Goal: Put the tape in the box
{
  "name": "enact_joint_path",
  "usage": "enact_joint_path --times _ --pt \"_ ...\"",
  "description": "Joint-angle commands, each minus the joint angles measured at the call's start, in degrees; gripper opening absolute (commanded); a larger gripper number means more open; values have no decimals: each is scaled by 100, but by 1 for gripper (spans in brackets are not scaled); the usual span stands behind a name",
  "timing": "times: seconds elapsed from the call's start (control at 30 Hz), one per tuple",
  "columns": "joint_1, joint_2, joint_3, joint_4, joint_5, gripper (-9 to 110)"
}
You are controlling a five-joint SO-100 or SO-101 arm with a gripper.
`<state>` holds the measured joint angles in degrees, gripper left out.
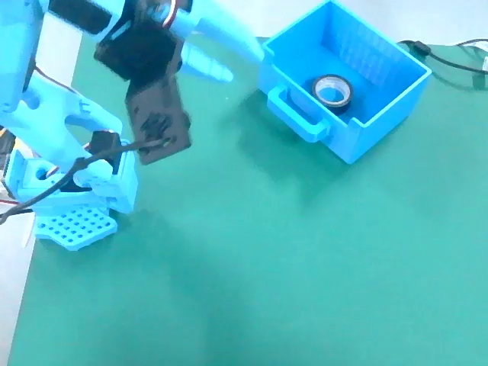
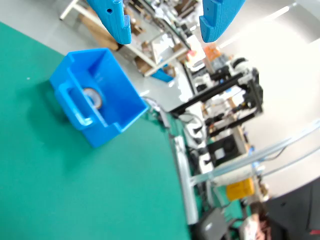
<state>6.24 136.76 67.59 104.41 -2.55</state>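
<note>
The tape point(image 1: 332, 91), a small black roll with a whitish core, lies flat on the floor of the bright blue box point(image 1: 371, 128) at the upper right of the fixed view. My gripper point(image 1: 245, 65) hangs in the air just left of the box, open and empty. In the wrist view the two light-blue fingers point(image 2: 112, 17) stand wide apart at the top edge with nothing between them, the gripper's point(image 2: 165, 36) gap above and right of the box point(image 2: 100, 135). The tape point(image 2: 92, 97) shows partly behind the box's handle loop point(image 2: 75, 107).
The arm's base point(image 1: 69, 183) and a perforated plate point(image 1: 76, 225) stand at the left edge of the green mat point(image 1: 267, 267). A black cable point(image 1: 450, 57) runs behind the box. The mat's far edge point(image 2: 180, 165) borders a cluttered workshop.
</note>
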Motion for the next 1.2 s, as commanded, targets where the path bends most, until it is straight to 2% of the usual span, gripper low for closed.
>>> enact_joint_path --times 0.0,0.43,0.8,0.93,1.17 --pt "0 984 1397 -466 -97 18" --pt "185 4078 6135 -2461 -422 19" --pt "475 4456 8279 -3858 -457 20" --pt "431 5344 9264 -3929 -387 20" --pt "439 5344 10063 -3990 -299 19"
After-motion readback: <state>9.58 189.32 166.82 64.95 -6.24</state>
